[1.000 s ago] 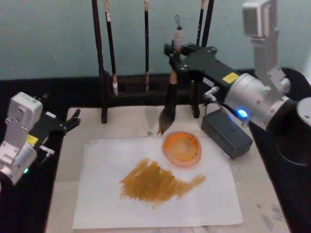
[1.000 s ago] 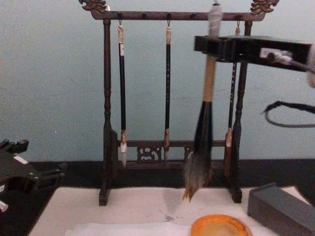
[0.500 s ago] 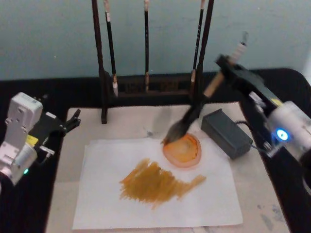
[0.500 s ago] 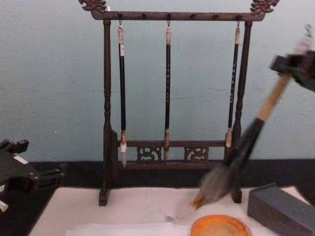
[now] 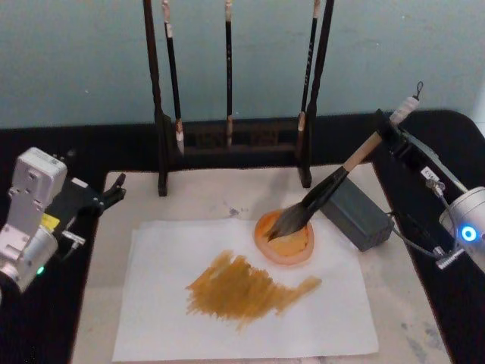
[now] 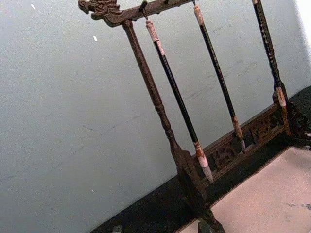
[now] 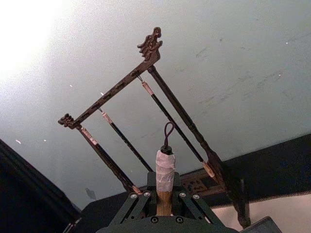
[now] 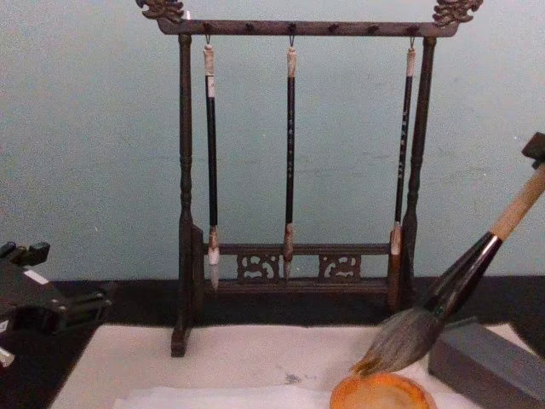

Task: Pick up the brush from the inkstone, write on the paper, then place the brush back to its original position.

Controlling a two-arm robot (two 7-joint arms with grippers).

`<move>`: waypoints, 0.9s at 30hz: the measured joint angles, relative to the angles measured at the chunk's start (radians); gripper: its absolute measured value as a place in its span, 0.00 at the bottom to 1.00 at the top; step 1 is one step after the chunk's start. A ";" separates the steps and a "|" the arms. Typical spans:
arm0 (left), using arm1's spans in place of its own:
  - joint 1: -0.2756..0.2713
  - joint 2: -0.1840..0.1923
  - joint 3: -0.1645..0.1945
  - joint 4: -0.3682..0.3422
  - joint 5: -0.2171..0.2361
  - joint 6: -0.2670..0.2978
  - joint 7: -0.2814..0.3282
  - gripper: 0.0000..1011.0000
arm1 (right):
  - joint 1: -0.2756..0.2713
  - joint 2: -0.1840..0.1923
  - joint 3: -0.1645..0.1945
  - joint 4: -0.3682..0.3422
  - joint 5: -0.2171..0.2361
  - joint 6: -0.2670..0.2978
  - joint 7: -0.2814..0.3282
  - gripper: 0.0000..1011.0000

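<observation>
- Step in hand, as judged: return of the brush (image 5: 331, 184) to the inkstone (image 5: 294, 249). The paper (image 5: 326, 315) carried a broad ochre patch (image 5: 242, 284), so the writing looked done.
- Right gripper (image 5: 385, 130) sat high over the right side of the desk, beyond the grey block (image 5: 362, 218). Its fingers were clamped on the pale upper handle.
- Right wrist view: handle (image 7: 164, 175) ran up between the fingers, whitish end and loop standing clear past them.
- Brush leaned steeply, handle up toward the right, bristles down to the left, well apart from the fingers.
- Chest view: bristle tips (image 8: 400, 341) reached the back rim of the orange dish (image 8: 379, 394), touching or just above; could not tell which.
- Next move, as judged: lower and lay the brush so the bristles settle on the dish and the handle finds support, perhaps on the grey block. Only then part the fingers, or it may roll and smear the paper.
- Left gripper (image 5: 112, 191) was parked at the left desk edge, idle, facing the brush rack (image 6: 155, 97).
</observation>
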State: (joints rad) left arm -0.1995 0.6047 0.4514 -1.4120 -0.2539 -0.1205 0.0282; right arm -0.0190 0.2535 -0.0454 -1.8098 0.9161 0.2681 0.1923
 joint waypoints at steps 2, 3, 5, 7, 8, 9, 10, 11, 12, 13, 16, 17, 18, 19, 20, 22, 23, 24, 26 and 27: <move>0.000 0.000 0.000 0.000 0.000 0.000 0.000 1.00 | 0.000 -0.001 0.000 0.000 -0.001 0.000 0.000 0.15; 0.000 0.000 0.000 0.000 0.000 0.000 0.000 1.00 | 0.000 -0.001 -0.001 0.000 -0.001 -0.001 0.000 0.15; 0.000 0.000 0.000 0.000 0.000 0.000 0.000 1.00 | 0.000 -0.002 -0.001 0.000 -0.003 -0.001 0.000 0.15; 0.000 0.000 0.000 0.000 0.000 0.000 0.000 1.00 | 0.000 -0.002 -0.001 0.000 -0.004 -0.001 0.000 0.15; 0.000 0.000 0.000 0.000 0.000 0.000 0.000 1.00 | 0.001 -0.002 -0.001 0.000 -0.005 -0.002 -0.001 0.15; 0.000 0.000 0.000 0.000 0.000 0.000 0.000 1.00 | 0.001 -0.002 -0.001 0.000 -0.005 -0.002 -0.001 0.15; 0.000 0.000 0.000 0.000 0.000 0.000 0.000 1.00 | 0.001 -0.002 -0.001 0.000 -0.005 -0.002 -0.001 0.15; 0.000 0.000 0.000 0.000 0.000 0.000 0.000 1.00 | 0.001 -0.003 -0.001 0.000 -0.006 -0.002 -0.001 0.15; 0.000 0.000 0.000 0.000 0.000 0.000 0.000 1.00 | 0.001 -0.003 -0.001 0.000 -0.006 -0.002 -0.001 0.15; 0.000 0.000 0.000 0.000 0.000 0.000 0.000 1.00 | 0.002 -0.001 -0.002 0.001 -0.003 0.000 0.000 0.15; 0.000 0.000 0.000 0.000 0.000 0.000 0.000 1.00 | 0.015 0.003 -0.013 0.018 0.015 0.015 0.001 0.15; 0.000 0.000 0.000 0.000 0.000 0.000 0.000 1.00 | 0.019 0.004 -0.014 0.023 0.025 0.022 0.000 0.15; 0.000 0.000 0.000 0.000 0.000 0.000 0.000 1.00 | 0.023 0.007 -0.014 0.029 0.041 0.035 0.000 0.15; 0.000 0.000 0.000 0.000 0.000 0.000 0.000 1.00 | 0.025 0.009 -0.013 0.032 0.050 0.042 -0.001 0.15; 0.000 0.000 0.000 0.000 0.000 0.000 0.000 1.00 | 0.026 0.011 -0.012 0.034 0.060 0.050 -0.001 0.15; 0.000 0.000 0.000 0.000 0.000 0.000 0.000 1.00 | 0.029 0.018 -0.008 0.044 0.087 0.070 -0.001 0.15; 0.000 0.000 0.000 0.000 0.000 0.000 0.000 1.00 | 0.031 0.021 -0.006 0.048 0.095 0.076 -0.001 0.15; 0.000 0.000 0.000 0.000 0.000 0.000 0.000 1.00 | 0.035 0.026 -0.004 0.058 0.113 0.089 0.002 0.15; 0.000 0.000 0.000 0.000 0.000 0.000 0.000 1.00 | 0.041 0.032 -0.001 0.072 0.133 0.101 0.007 0.15; 0.000 0.000 0.000 0.000 0.000 0.000 0.000 1.00 | 0.045 0.034 0.001 0.079 0.142 0.107 0.010 0.15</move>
State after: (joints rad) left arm -0.1995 0.6047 0.4514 -1.4120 -0.2539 -0.1205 0.0282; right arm 0.0258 0.2873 -0.0444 -1.7304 1.0584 0.3751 0.2022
